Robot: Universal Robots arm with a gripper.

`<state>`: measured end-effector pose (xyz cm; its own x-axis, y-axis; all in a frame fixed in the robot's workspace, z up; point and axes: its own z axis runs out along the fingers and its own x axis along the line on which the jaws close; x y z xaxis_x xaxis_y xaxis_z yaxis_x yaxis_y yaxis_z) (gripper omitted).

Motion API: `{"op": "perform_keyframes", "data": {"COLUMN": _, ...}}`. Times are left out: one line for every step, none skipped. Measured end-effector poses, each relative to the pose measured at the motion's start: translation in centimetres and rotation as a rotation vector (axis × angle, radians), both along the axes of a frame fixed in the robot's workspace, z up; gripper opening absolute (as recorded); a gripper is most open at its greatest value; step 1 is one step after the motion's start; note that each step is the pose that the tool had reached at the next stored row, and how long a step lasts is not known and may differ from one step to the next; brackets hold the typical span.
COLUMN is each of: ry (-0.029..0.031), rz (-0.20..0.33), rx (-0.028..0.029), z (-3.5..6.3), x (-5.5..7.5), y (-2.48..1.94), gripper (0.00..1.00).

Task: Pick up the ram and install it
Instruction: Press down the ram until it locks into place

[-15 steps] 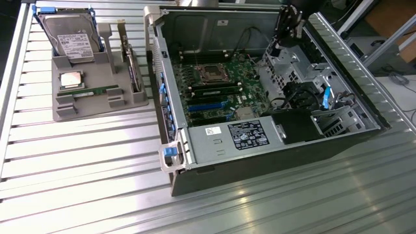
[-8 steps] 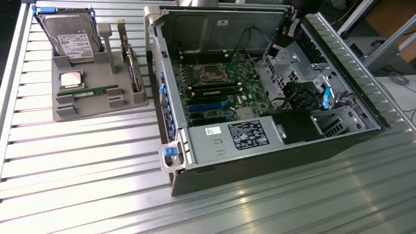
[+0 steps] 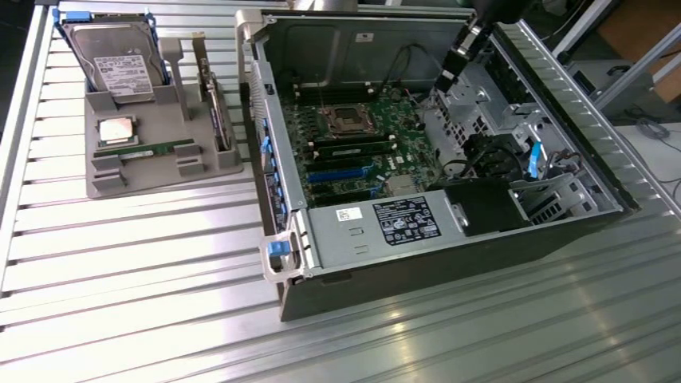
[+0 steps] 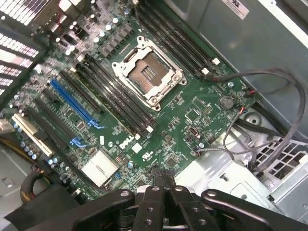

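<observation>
My gripper (image 4: pixel 165 182) hangs clenched and empty over the motherboard (image 4: pixel 144 110) — the ram (image 3: pixel 159 149) lies well apart in the grey tray (image 3: pixel 149 171) on the exterior view's left — so descending here risks snagging the loose cables (image 4: pixel 269 96).

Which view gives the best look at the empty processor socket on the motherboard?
The wrist view: the processor socket sits large and unobstructed, its metal frame and bare centre plain. The exterior view shows the same socket small, deep inside the open computer case.
</observation>
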<state>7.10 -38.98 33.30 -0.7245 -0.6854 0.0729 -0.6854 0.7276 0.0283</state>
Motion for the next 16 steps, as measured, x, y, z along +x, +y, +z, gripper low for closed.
{"op": "perform_keyframes", "data": {"ry": 0.0, "rz": -0.028, "rx": -0.0001, "z": -0.01, "x": 0.0, "y": 0.0, "gripper": 0.11}}
{"op": "perform_keyframes", "data": {"ry": 0.0, "rz": -0.058, "rx": 0.0, "z": -0.03, "x": 0.0, "y": 0.0, "gripper": 0.11}}
{"op": "perform_keyframes", "data": {"ry": 0.0, "rz": -0.089, "rx": 0.0, "z": -0.04, "x": 0.0, "y": 0.0, "gripper": 0.11}}
{"op": "perform_keyframes", "data": {"ry": 0.0, "rz": -0.114, "rx": 0.0, "z": -0.05, "x": 0.0, "y": 0.0, "gripper": 0.11}}
{"op": "perform_keyframes", "data": {"ry": 0.0, "rz": -0.143, "rx": 0.0, "z": -0.06, "x": 0.0, "y": 0.0, "gripper": 0.11}}
{"op": "perform_keyframes", "data": {"ry": 0.0, "rz": -0.18, "rx": 0.0, "z": -0.08, "x": 0.0, "y": 0.0, "gripper": 0.11}}
{"op": "perform_keyframes", "data": {"ry": 0.0, "rz": -0.213, "rx": 0.0, "z": -0.09, "x": 0.0, "y": 0.0, "gripper": 0.11}}
{"op": "perform_keyframes", "data": {"ry": 0.0, "rz": -0.256, "rx": -0.0001, "z": -0.1, "x": 0.0, "y": 0.0, "gripper": 0.11}}
{"op": "perform_keyframes", "data": {"ry": 0.0, "rz": -0.282, "rx": -0.0001, "z": -0.11, "x": 0.0, "y": 0.0, "gripper": 0.11}}
{"op": "perform_keyframes", "data": {"ry": 0.0, "rz": -0.328, "rx": 0.0, "z": -0.13, "x": 0.0, "y": 0.0, "gripper": 0.11}}
{"op": "perform_keyframes", "data": {"ry": 0.0, "rz": -0.352, "rx": 0.0, "z": -0.13, "x": 0.0, "y": 0.0, "gripper": 0.11}}
{"op": "perform_keyframes", "data": {"ry": 0.0, "rz": -0.368, "rx": 0.0, "z": -0.14, "x": 0.0, "y": 0.0, "gripper": 0.11}}
{"op": "perform_keyframes", "data": {"ry": 0.0001, "rz": -0.407, "rx": 0.0, "z": -0.15, "x": 0.0, "y": 0.0, "gripper": 0.11}}
{"op": "perform_keyframes", "data": {"ry": 0.0, "rz": -0.45, "rx": 0.0, "z": -0.16, "x": 0.0, "y": 0.0, "gripper": 0.11}}
{"op": "perform_keyframes", "data": {"ry": 0.0, "rz": -0.483, "rx": 0.0, "z": -0.18, "x": 0.0, "y": 0.0, "gripper": 0.11}}
{"op": "perform_keyframes", "data": {"ry": 0.0001, "rz": -0.511, "rx": 0.0, "z": -0.19, "x": 0.0, "y": 0.0, "gripper": 0.11}}
